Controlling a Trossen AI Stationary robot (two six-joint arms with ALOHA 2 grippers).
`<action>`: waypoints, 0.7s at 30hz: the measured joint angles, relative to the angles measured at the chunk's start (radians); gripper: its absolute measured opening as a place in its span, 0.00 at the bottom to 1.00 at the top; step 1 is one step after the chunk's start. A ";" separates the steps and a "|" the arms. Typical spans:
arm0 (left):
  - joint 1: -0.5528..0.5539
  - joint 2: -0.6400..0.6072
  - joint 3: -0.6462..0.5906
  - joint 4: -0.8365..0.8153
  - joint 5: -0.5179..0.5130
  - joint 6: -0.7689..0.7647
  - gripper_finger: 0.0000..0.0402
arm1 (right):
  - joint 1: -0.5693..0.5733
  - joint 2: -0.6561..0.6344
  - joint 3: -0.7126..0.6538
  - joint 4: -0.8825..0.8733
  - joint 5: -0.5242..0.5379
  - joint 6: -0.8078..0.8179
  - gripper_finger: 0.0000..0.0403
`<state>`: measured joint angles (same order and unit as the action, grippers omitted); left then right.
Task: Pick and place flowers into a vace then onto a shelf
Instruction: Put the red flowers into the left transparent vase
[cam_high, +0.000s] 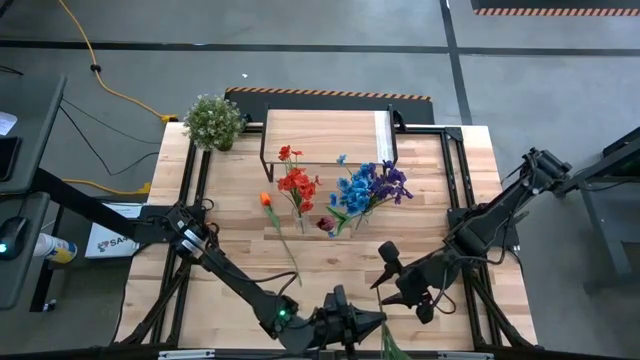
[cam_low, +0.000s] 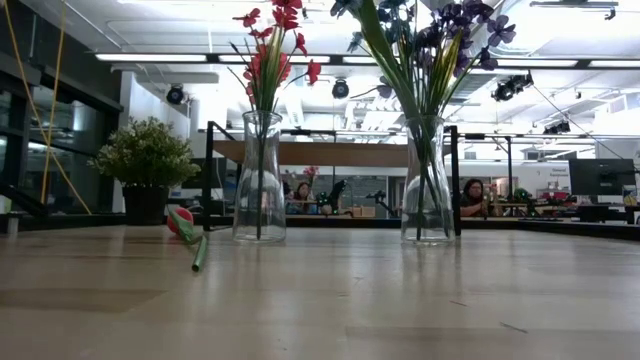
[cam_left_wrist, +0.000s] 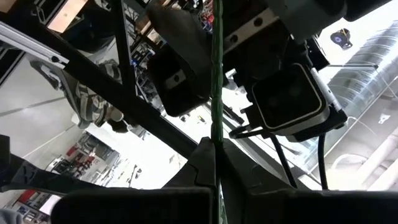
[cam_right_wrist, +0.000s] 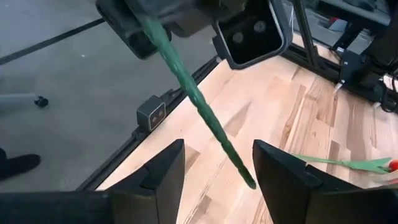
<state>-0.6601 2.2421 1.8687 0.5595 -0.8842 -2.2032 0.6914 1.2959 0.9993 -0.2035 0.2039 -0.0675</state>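
A thin green flower stalk (cam_right_wrist: 198, 102) is held over the table's near edge by my left gripper (cam_high: 370, 322), which is shut on it. The stalk's free end (cam_right_wrist: 249, 180) hangs between the fingers of my open right gripper (cam_right_wrist: 214, 171) without touching them; its bloom does not show. Two glass vases stand mid-table in front of the shelf (cam_high: 325, 135). One vase (cam_low: 258, 180) holds red flowers (cam_high: 296, 183) and the other (cam_low: 428, 185) holds blue and purple ones (cam_high: 372, 187). An orange flower (cam_high: 266, 199) lies on the boards. My left gripper pinches the green stalk (cam_left_wrist: 216, 134) between its two fingers. The stalk runs on past the fingertips toward my right gripper. It is lifted clear, slanting down over the tabletop with its free end in the air.
A bushy potted plant (cam_high: 213, 121) stands at the far left corner. A small dark red bloom (cam_high: 325, 224) leans out of the right vase. Black frame rails (cam_high: 455, 180) run along the table's sides. Bare boards (cam_high: 240, 250) lie between the vases and the near edge.
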 joint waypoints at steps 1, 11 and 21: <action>0.000 0.000 0.000 -0.001 0.000 0.000 0.09 | 0.000 0.002 0.000 0.000 0.000 -0.001 0.45; 0.000 0.000 0.000 -0.008 0.002 0.000 0.09 | 0.000 0.000 0.000 0.007 0.026 -0.017 0.36; 0.000 0.000 0.000 -0.023 0.001 -0.004 0.09 | 0.000 0.000 0.000 0.029 0.033 -0.018 0.25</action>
<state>-0.6601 2.2421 1.8687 0.5368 -0.8829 -2.2068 0.6914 1.2961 0.9993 -0.1744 0.2371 -0.0858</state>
